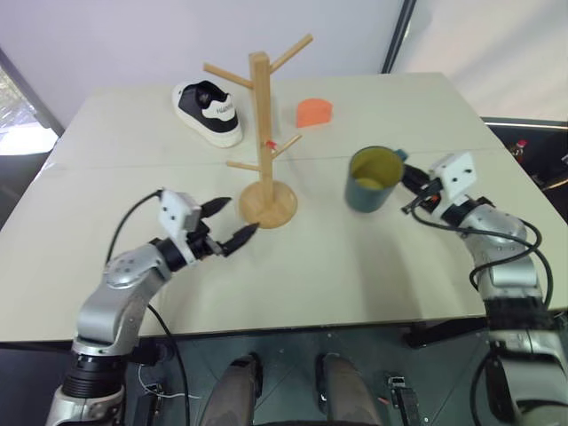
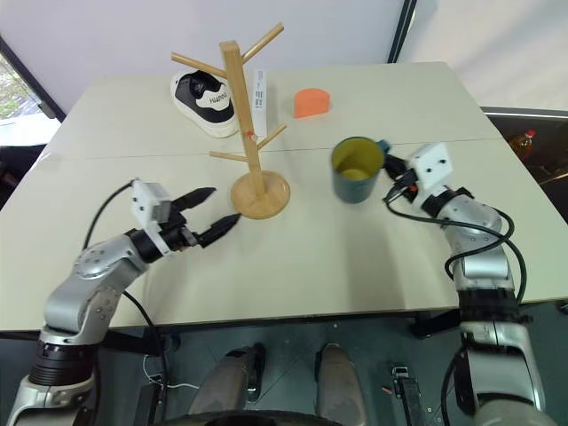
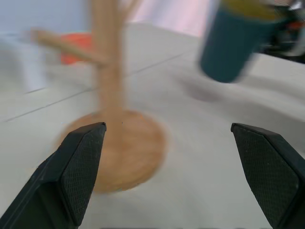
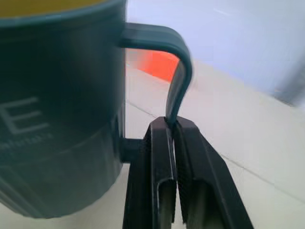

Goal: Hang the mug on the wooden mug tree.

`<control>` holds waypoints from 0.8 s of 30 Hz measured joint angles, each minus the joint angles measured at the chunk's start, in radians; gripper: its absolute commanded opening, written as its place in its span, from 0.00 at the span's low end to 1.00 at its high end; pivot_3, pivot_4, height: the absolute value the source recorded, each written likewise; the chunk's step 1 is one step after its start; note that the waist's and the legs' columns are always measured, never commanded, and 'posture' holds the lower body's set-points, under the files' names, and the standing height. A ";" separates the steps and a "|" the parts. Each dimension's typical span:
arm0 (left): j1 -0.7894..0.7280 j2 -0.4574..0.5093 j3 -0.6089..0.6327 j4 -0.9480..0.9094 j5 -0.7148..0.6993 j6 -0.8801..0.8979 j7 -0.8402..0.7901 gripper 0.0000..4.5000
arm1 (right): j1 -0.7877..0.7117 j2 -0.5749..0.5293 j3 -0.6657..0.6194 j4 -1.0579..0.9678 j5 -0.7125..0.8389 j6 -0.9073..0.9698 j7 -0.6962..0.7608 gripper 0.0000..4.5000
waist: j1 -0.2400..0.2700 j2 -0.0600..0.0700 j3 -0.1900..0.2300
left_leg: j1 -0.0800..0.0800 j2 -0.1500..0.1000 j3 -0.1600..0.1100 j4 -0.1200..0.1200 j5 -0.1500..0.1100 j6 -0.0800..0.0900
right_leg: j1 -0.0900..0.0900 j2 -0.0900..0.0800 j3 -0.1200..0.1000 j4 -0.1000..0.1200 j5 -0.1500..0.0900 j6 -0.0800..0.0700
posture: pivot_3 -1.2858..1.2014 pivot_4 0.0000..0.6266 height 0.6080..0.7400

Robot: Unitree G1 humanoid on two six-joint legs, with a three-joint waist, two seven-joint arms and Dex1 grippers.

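Beige table [image 1: 373, 266], mug [image 1: 373, 180] (yellow inside) held by right gripper [image 4: 172, 125]

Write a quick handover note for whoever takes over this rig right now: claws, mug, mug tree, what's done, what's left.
Right claw: shut on the loop handle of the teal-blue ceramic mug, upright, right of the stand.
Left claw: open, empty, near the round base of the light wooden mug tree.
Mug tree stands upright mid-table, pegs bare.
Done: mug gripped.
Left: carry it over and hook the handle on a peg, perhaps steadying the base.
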 measured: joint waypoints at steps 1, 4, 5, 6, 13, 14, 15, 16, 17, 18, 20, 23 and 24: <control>0.004 0.013 0.026 0.014 -0.003 -0.013 -0.015 1.00 | 0.010 -0.012 0.029 -0.116 0.017 0.080 0.002 0.01 | 0.002 0.000 0.000 | 0.000 0.000 0.000 0.000 0.000 0.000 | 0.000 0.000 0.000 0.000 0.000 0.000 | 0.52 0.24 1.00; 0.008 0.038 0.080 0.022 -0.042 -0.027 -0.062 1.00 | -0.009 -0.030 0.091 -0.327 0.048 0.257 -0.002 0.01 | 0.004 -0.001 -0.001 | -0.002 0.000 0.000 0.001 -0.002 -0.003 | -0.001 -0.001 0.000 -0.002 0.000 -0.001 | 0.52 0.24 1.00; 0.008 0.048 0.092 0.020 -0.062 -0.026 -0.077 1.00 | -0.034 -0.029 0.120 -0.374 0.049 0.315 -0.009 0.01 | 0.004 -0.001 -0.001 | -0.003 0.000 0.000 0.001 -0.002 -0.003 | -0.002 -0.002 0.000 -0.003 0.001 -0.002 | 0.52 0.24 1.00; 0.008 0.053 0.101 0.013 -0.078 -0.023 -0.090 1.00 | -0.057 -0.024 0.144 -0.406 0.049 0.361 -0.018 0.01 | 0.004 -0.001 -0.001 | -0.004 0.000 0.000 0.001 -0.002 -0.003 | -0.003 -0.004 0.000 -0.003 0.001 -0.002 | 0.52 0.24 1.00; 0.036 0.119 0.135 -0.087 -0.210 0.049 -0.152 1.00 | -0.246 0.023 0.223 -0.503 0.043 0.647 -0.125 0.01 | 0.004 -0.001 -0.001 | -0.009 -0.002 0.001 0.000 0.000 0.000 | -0.007 -0.006 -0.001 -0.004 0.002 -0.003 | 0.52 0.24 1.00; 0.042 0.124 0.137 -0.095 -0.222 0.057 -0.156 1.00 | -0.259 0.027 0.223 -0.507 0.043 0.671 -0.134 0.01 | 0.004 -0.001 -0.001 | -0.009 -0.002 0.001 -0.001 0.000 0.000 | -0.007 -0.006 -0.001 -0.004 0.002 -0.003 | 0.52 0.24 1.00; 0.048 0.128 0.144 -0.101 -0.239 0.070 -0.159 1.00 | -0.278 0.035 0.225 -0.508 0.043 0.702 -0.145 0.01 | 0.004 -0.001 -0.001 | -0.009 -0.002 0.002 -0.001 0.000 0.000 | -0.007 -0.006 -0.002 -0.004 0.002 -0.003 | 0.52 0.24 1.00; 0.054 0.131 0.150 -0.106 -0.247 0.076 -0.161 1.00 | -0.290 0.039 0.228 -0.508 0.041 0.716 -0.152 0.01 | 0.004 -0.001 0.000 | -0.009 -0.002 0.003 -0.001 0.000 0.000 | -0.007 -0.006 -0.002 -0.004 0.002 -0.003 | 0.52 0.24 1.00; 0.061 0.140 0.154 -0.110 -0.258 0.085 -0.164 1.00 | -0.309 0.040 0.235 -0.508 0.038 0.736 -0.158 0.01 | 0.003 -0.001 0.000 | -0.009 -0.002 0.003 -0.001 0.000 0.000 | -0.007 -0.006 -0.002 -0.004 0.002 -0.003 | 0.52 0.24 1.00; 0.067 0.148 0.156 -0.117 -0.264 0.092 -0.167 1.00 | -0.327 0.041 0.240 -0.508 0.035 0.751 -0.164 0.01 | 0.003 -0.001 0.000 | -0.009 -0.002 0.003 -0.001 0.000 0.000 | -0.007 -0.005 -0.002 -0.004 0.002 -0.003 | 0.52 0.24 1.00; 0.075 0.149 0.158 -0.130 -0.271 0.097 -0.169 1.00 | -0.359 0.046 0.254 -0.507 0.026 0.777 -0.175 0.01 | 0.001 -0.001 0.000 | -0.009 -0.001 0.004 -0.001 0.000 0.000 | -0.007 -0.005 -0.002 -0.004 0.002 -0.003 | 0.52 0.24 1.00; 0.076 0.150 0.162 -0.143 -0.286 0.098 -0.169 1.00 | -0.394 0.062 0.273 -0.491 0.008 0.810 -0.195 0.01 | 0.001 -0.001 0.000 | -0.009 -0.001 0.004 -0.001 0.000 0.000 | -0.007 -0.006 -0.002 -0.004 0.002 -0.003 | 0.52 0.24 1.00; 0.076 0.151 0.162 -0.147 -0.289 0.098 -0.170 1.00 | -0.402 0.066 0.279 -0.484 0.004 0.816 -0.200 0.01 | 0.001 -0.001 0.000 | -0.009 -0.001 0.004 -0.001 0.000 0.000 | -0.007 -0.006 -0.002 -0.004 0.002 -0.004 | 0.52 0.24 1.00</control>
